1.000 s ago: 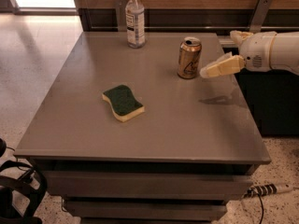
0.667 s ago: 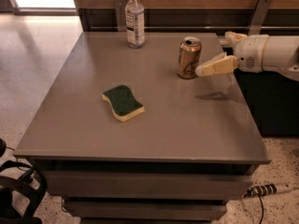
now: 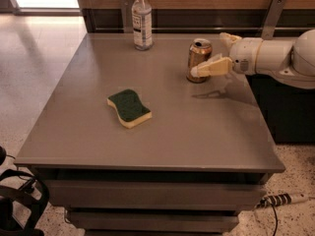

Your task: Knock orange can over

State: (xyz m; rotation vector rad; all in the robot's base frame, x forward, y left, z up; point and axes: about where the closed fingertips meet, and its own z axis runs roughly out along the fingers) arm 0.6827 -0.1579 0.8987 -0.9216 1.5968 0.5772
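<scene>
Orange can (image 3: pixel 199 59) stands near the worktop's (image 3: pixel 197 132) far right, long axis about vertical, top up. The tool (image 3: pixel 214 53), fingers spread and gripping nothing, is close to it. Bottle (image 3: pixel 142 19) and sponge (image 3: pixel 129 107) sit well apart.

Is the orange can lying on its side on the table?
No, the orange can stands upright on the table, with the gripper close to it.

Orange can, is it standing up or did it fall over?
Standing up. The orange can sits on its base on the table, silver top upward; the gripper is close beside it.
</scene>
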